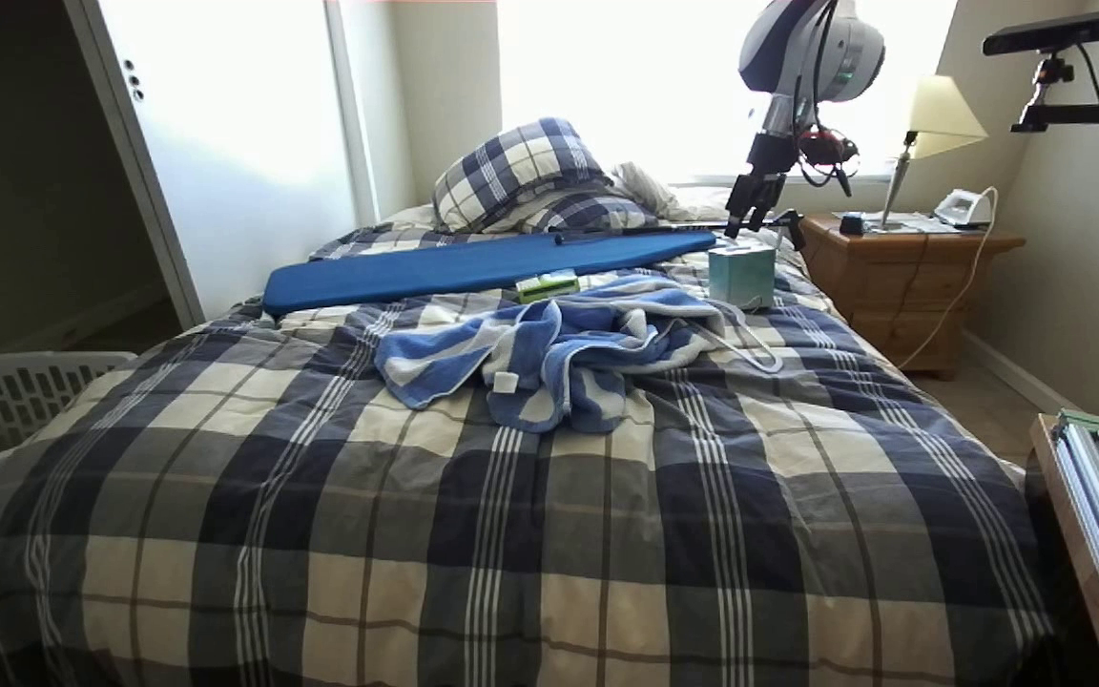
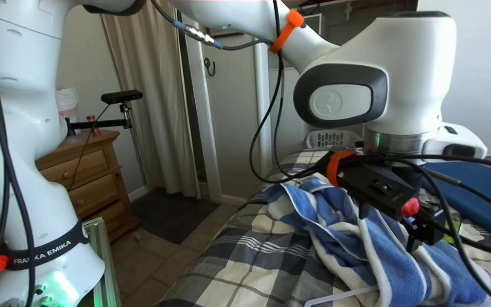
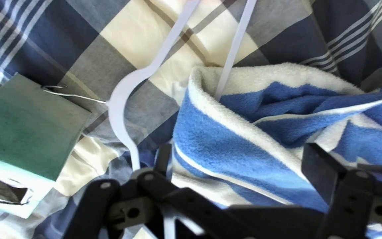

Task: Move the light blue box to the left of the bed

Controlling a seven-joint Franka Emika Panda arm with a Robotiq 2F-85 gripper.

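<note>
Evidently, I hold the empty gripper (image 3: pixel 238 161) wide over the towel (image 3: pixel 240 139), presumably to straddle the light blue box (image 3: pixel 33 124).

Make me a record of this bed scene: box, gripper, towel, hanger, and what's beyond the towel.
Light blue box: on the bed, near the towel
Gripper: open, jaws apart with towel showing between them
Towel: striped blue and white, crumpled
Hanger: pale, partly hidden by the towel
Beyond the towel, in an exterior view: blue board, green carton, plaid pillows
</note>
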